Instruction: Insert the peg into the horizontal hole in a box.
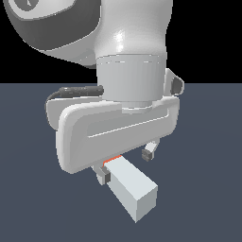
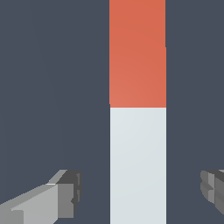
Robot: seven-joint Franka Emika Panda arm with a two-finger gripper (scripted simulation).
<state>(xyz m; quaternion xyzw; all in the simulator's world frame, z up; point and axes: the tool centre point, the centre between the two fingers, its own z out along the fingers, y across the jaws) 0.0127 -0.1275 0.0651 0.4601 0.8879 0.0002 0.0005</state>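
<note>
A plain dark grey-blue tabletop [image 1: 203, 142] was shown against black. One peg [image 2: 138, 131] lay between the wide-open, empty hand [image 2: 142, 192].

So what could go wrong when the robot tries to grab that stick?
1. The hand is open, with a gap on each side of the stick. If it closes off-centre, one finger could push the stick sideways.
2. The fingers line up with the white part, not the red part, so the stick might tip once lifted.
3. The box with the hole is not in either view, so aiming cannot be checked yet.
</note>
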